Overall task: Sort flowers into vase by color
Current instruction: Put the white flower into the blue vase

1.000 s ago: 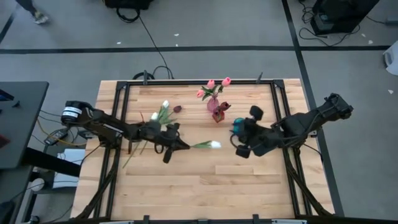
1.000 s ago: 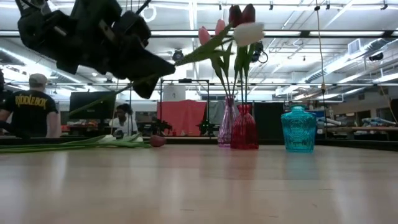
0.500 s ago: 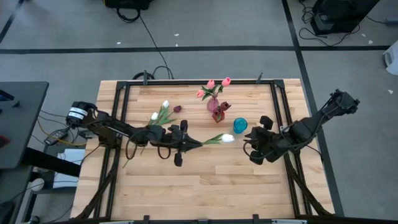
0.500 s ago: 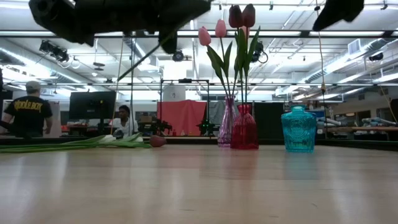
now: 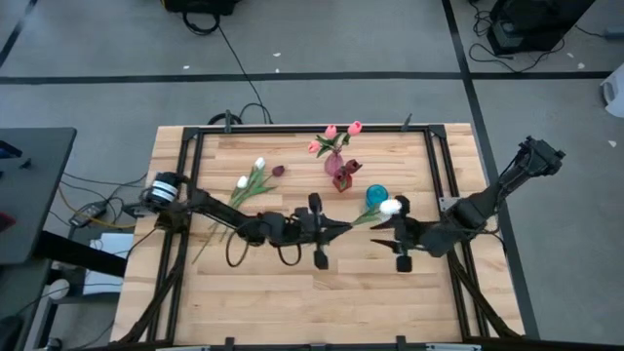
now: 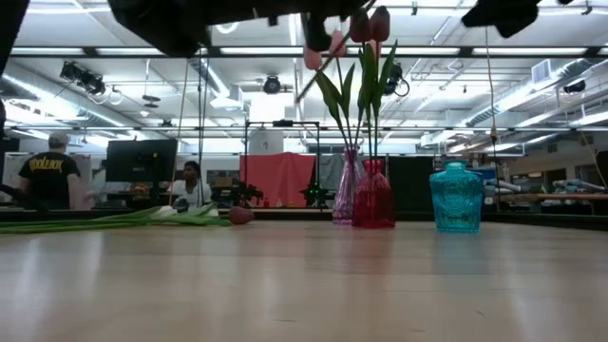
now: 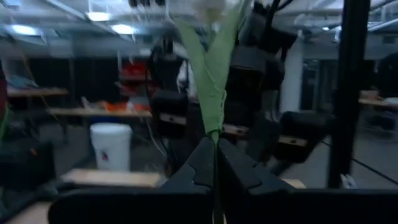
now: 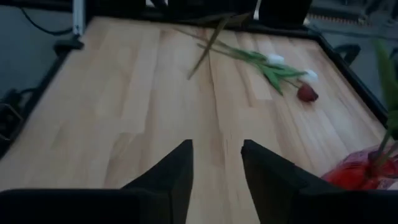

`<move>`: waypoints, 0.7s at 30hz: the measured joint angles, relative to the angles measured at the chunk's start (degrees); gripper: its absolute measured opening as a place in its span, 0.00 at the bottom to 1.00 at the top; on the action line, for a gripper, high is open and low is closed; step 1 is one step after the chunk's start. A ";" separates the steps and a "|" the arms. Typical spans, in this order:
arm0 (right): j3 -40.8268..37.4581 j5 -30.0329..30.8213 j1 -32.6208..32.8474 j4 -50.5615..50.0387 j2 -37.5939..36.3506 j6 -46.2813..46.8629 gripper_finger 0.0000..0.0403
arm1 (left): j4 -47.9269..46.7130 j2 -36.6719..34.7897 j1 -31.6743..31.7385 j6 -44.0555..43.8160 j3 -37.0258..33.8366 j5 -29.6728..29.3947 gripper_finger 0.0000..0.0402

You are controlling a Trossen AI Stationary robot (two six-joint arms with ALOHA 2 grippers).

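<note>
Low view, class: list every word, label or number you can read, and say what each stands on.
Back of the dark shirt on the person standing at far left: one line of yellow lettering, too blurred to read.
Nothing else bears text: none on the vases, the table or the grippers.

a white tulip (image 5: 389,207) hangs level in the air, its stem clamped in the left pincer (image 5: 338,230). pink tulips (image 5: 331,134) stand in a pink vase (image 5: 334,164); two white tulips (image 5: 250,174) and a dark red one (image 5: 278,171) lie on the surface (image 5: 273,292).
</note>
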 joint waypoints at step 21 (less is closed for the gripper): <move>-20.09 -3.21 5.66 17.00 -28.86 -18.21 0.47 | 3.04 20.07 2.27 6.25 29.31 -1.35 0.04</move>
